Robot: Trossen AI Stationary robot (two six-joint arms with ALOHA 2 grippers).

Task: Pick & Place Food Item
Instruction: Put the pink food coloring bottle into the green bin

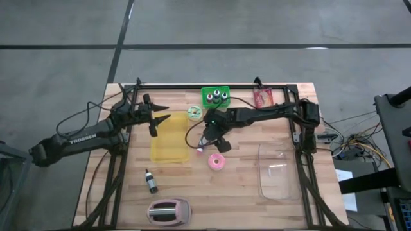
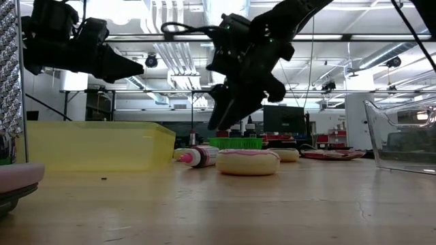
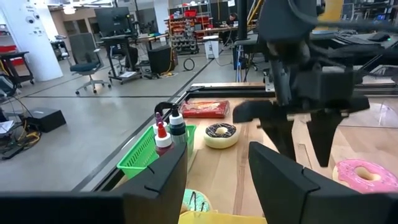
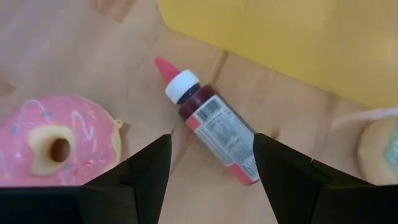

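A small red sauce bottle [image 4: 214, 138] with a white cap and pink tip lies on its side on the wood table, between a pink iced donut [image 4: 55, 142] and the yellow bin [image 4: 292, 43]. My right gripper [image 4: 211, 142] hangs open above the bottle, slanting down, one finger to each side and clear of it [image 2: 228, 116]. In the high view it [image 1: 207, 140] is at the table's middle. My left gripper [image 1: 160, 119] is open and level in the air over the bin's far left corner, holding nothing [image 3: 217, 171].
A green basket [image 1: 216, 96] of bottles, a green donut [image 1: 194, 113] and a red packet [image 1: 263, 97] are at the far edge. A chocolate donut [image 3: 221, 134] lies near the basket. A clear container [image 1: 279, 170] stands right, a pink toaster [image 1: 169, 212] and dark bottle [image 1: 151, 181] near.
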